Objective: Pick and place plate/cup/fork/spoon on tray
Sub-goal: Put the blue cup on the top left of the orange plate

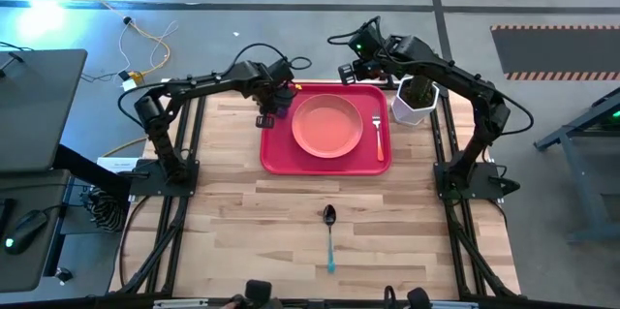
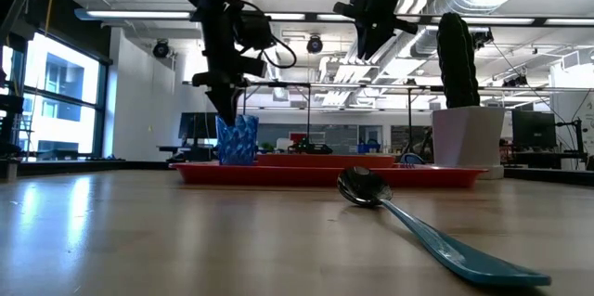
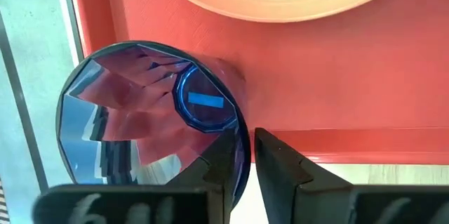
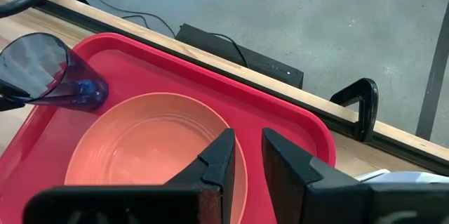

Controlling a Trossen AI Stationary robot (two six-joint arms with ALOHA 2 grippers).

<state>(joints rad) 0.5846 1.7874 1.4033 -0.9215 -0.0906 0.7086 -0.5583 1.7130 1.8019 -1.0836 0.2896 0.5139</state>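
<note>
The red tray (image 1: 271, 159) lies at the table's far middle. On it lie the salmon-pink plate (image 1: 327, 125) and, right of it, the orange-handled fork (image 1: 378, 137). The blue-purple cup (image 2: 237, 140) stands upright at the tray's far left corner, also in the right wrist view (image 4: 45, 69). My left gripper (image 1: 272, 106) comes down onto the cup and is shut on it. The teal-handled spoon (image 1: 329, 236) lies on the bare table near the front, also in the low view (image 2: 418, 226). My right gripper (image 1: 351, 65) hangs part open and empty above the tray's far edge. My left gripper has the cup's wall at its rim (image 3: 242, 157) between its two fingers, one finger inside the cup (image 3: 217, 161) and one outside (image 3: 280, 164). The fingers come from above, pointing down. The cup stands upright with its base (image 3: 203, 104) on the tray.
A white hexagonal pot with a cactus (image 1: 417, 101) stands just right of the tray's far right corner, tall in the low view (image 2: 464, 101). A black clamp (image 4: 361, 104) grips the table's far edge. Bare wood lies between the tray and the spoon.
</note>
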